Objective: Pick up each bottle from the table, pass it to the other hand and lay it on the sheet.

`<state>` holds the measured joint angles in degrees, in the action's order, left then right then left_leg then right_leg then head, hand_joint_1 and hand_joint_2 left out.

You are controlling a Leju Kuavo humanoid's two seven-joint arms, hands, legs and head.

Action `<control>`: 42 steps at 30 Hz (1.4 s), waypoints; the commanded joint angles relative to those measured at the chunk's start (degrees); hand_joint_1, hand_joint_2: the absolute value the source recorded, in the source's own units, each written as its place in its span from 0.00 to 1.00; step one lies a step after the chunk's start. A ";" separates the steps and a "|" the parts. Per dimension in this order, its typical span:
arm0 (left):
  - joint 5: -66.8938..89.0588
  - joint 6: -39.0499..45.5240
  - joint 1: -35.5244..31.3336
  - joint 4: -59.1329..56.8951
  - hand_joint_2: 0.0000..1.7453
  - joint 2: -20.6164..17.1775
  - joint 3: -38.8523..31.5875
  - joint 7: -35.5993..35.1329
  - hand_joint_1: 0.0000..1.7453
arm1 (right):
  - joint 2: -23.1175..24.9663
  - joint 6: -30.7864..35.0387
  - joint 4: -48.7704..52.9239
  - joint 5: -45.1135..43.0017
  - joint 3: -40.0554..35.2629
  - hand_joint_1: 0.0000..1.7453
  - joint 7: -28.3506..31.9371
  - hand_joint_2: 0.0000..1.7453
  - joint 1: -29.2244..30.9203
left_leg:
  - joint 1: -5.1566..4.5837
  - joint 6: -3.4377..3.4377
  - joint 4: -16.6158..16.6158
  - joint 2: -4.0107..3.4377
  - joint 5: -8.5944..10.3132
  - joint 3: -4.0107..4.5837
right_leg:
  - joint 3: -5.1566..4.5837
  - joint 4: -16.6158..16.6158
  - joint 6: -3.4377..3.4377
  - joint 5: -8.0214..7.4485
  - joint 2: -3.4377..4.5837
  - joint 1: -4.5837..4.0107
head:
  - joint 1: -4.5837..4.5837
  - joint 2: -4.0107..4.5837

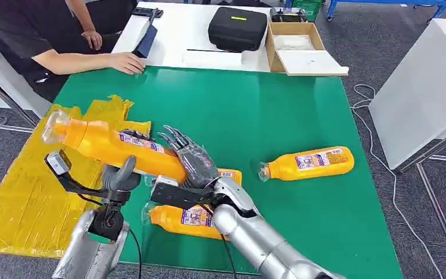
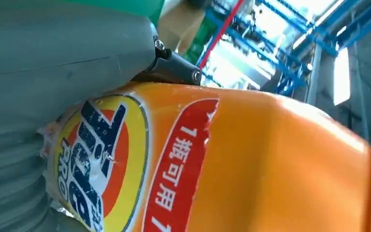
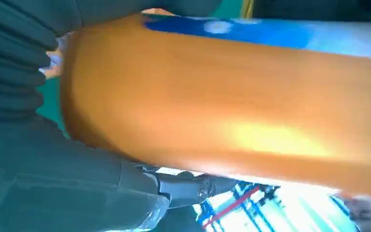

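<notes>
The left hand holds 1 orange bottle [image 1: 113,146] up over the green surface [image 1: 255,116] – the right hand [image 1: 193,161] has opened and let go of it – beside the yellow sheet [image 1: 29,192].

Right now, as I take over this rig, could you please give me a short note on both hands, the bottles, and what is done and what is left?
Hands: the left hand grips the raised bottle, its clear cap end over the yellow sheet. The right hand has let go.
Bottles: a second bottle lies on the green table to the right; a third bottle lies under the right forearm. A fourth bottle shows behind the right wrist.
Done: no bottle lies on the sheet yet.
Left: lay this bottle down, then repeat for the others.
</notes>
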<state>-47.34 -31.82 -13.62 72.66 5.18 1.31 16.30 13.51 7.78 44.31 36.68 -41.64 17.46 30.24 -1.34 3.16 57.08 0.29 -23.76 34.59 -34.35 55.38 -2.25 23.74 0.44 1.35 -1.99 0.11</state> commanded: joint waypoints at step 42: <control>136.54 71.82 -11.96 -11.77 1.00 -12.00 -16.11 -2.24 1.00 | -14.97 -3.59 23.81 -1.94 10.08 0.00 1.66 0.00 -16.71 | 0.09 -0.23 -0.05 0.14 0.00 -0.14 | 0.31 -0.04 0.12 0.03 -0.22 -0.04 | 0.04 0.00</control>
<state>88.41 39.82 -25.04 65.83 -4.46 -19.85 18.52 0.15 4.11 71.63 34.99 -28.54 18.91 11.13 -1.32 3.15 57.06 0.39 -23.75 34.64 -34.27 55.39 -2.26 23.73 0.32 1.38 -1.95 0.11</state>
